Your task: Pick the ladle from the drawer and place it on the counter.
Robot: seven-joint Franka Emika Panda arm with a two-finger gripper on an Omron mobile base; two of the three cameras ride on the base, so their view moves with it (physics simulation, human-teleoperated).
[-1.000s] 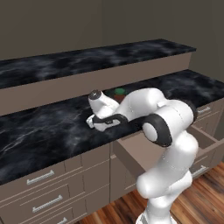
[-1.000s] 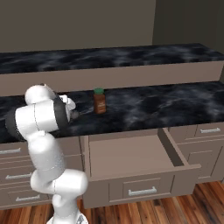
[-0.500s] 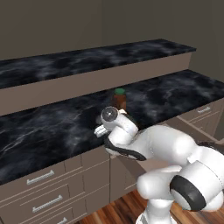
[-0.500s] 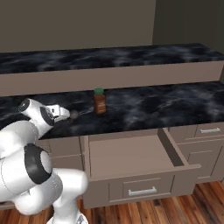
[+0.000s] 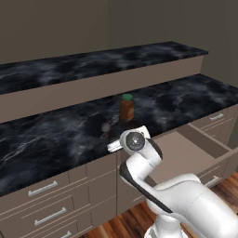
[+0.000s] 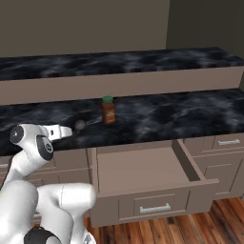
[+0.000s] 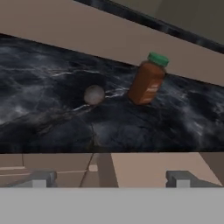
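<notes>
Black marble with faint white veins forms the counter [image 5: 56, 135], the broad slab on which your task now appears all but finished. You can see the ladle [image 7: 93, 94] lying on this slab, its greyish round bowl showing as a pale disc just beside the jar [image 7: 148, 78]; the dark handle is hard to separate from the dark stone, so its heading cannot be told. In the two base views the same bowl sits a little to one side of the jar [image 6: 108, 109], apart from it and clear of the counter's front edge.

You will find the drawer [image 6: 143, 171] pulled out and bare inside, which fits a ladle already lifted out. Your gripper [image 7: 109, 178] has let go: the fingers [image 7: 40, 178] stand spread wide with nothing between them, low in front of the counter's edge, well short of the ladle. By these signs the pick and the place are done; what may be left for you is only to draw the arm [image 5: 139, 160] clear, and perhaps to shut the drawer, though the task does not ask it.

As to the room: a raised ledge [image 5: 102, 60] of the same marble runs behind the counter on a taupe riser. Taupe cabinet fronts [image 5: 46, 204] with silver bar handles stand below, on a wood-plank floor [image 6: 209, 224]. A plain dull wall [image 6: 86, 24] closes the back.
</notes>
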